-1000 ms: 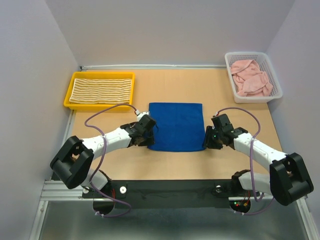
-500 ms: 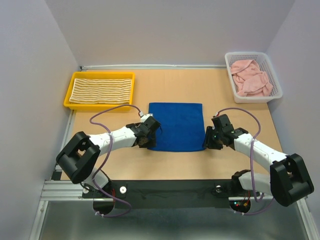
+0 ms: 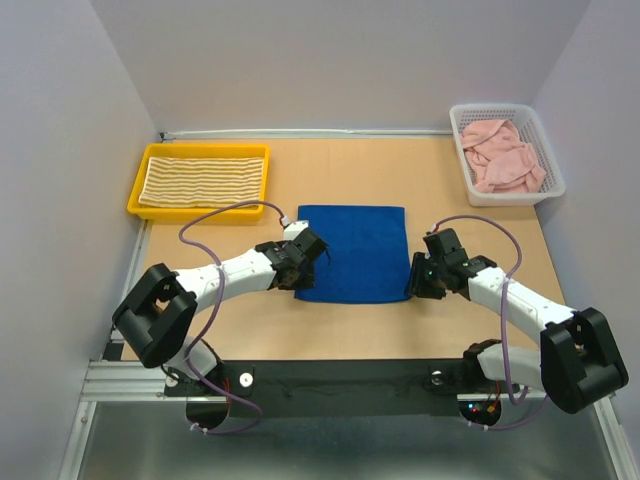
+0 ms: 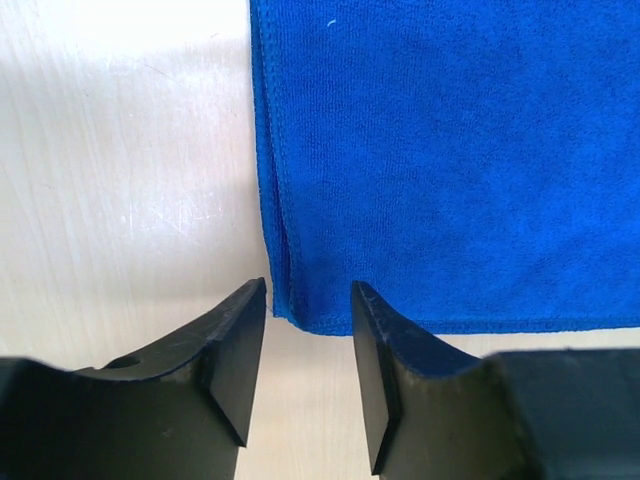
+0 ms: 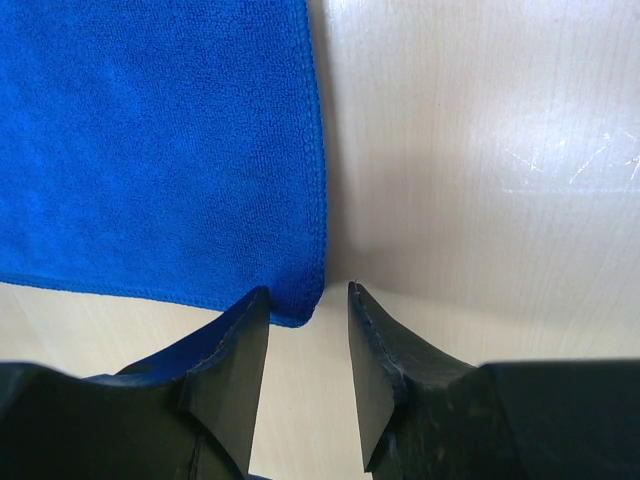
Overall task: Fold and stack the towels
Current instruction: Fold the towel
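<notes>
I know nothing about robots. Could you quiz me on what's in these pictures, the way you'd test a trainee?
1. True or false: the left gripper and the right gripper both have their jaws open.
2. Fill in the gap: each gripper is poised at a near ____ of the blue towel.
3. Where does the striped towel lie?
A. in the yellow tray
B. on the blue towel
C. in the right gripper

Key: 1 true; 2 corner; 3 A.
</notes>
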Motion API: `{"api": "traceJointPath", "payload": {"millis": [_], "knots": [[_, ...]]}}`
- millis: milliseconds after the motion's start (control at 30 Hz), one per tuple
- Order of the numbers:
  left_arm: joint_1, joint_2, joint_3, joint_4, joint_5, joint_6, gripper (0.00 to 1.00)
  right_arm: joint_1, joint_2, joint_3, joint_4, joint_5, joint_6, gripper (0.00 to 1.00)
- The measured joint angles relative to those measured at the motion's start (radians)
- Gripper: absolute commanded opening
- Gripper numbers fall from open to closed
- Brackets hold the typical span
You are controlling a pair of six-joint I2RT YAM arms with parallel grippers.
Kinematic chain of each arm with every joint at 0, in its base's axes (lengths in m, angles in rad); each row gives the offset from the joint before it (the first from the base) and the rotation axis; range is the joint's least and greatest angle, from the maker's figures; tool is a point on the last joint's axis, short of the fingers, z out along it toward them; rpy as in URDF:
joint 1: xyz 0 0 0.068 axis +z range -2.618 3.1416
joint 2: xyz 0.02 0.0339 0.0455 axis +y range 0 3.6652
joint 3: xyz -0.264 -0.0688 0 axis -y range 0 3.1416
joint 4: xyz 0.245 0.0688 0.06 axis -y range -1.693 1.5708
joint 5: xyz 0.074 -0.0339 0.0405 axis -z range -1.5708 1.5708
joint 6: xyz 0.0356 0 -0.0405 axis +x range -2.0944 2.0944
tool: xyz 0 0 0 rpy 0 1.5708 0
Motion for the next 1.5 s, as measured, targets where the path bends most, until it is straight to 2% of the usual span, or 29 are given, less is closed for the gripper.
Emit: {"api": "traceJointPath", "payload": {"millis": [200,367,667,1000,1100,1233,1333,1500], "knots": [[-0.004,0.021,0.000,0.001,0.005,0.000,0.40,0.000,-0.002,0.000,0.000,0.000,0.000,0.43],[-0.010,0.036,0.000,0.000,0.010,0.001,0.39,0.000,-0.006,0.000,0.000,0.000,0.000,0.43],[-0.014,0.053,0.000,0.003,0.011,0.001,0.27,0.000,-0.006,0.000,0.000,0.000,0.000,0.42],[-0.020,0.053,0.005,-0.003,0.010,0.001,0.20,0.000,-0.006,0.000,0.000,0.000,0.000,0.21],[-0.020,0.053,0.006,-0.005,0.009,0.000,0.13,0.000,-0.006,0.000,0.000,0.000,-0.001,0.16],[-0.020,0.053,0.008,-0.011,0.008,0.000,0.07,0.000,-0.006,0.000,0.000,0.000,-0.001,0.01],[-0.021,0.053,0.015,-0.013,0.007,0.000,0.00,0.000,-0.006,0.000,0.000,0.000,-0.002,0.00],[-0.021,0.050,0.048,-0.039,-0.006,0.001,0.00,0.000,-0.008,0.000,0.000,-0.001,-0.002,0.01]]}}
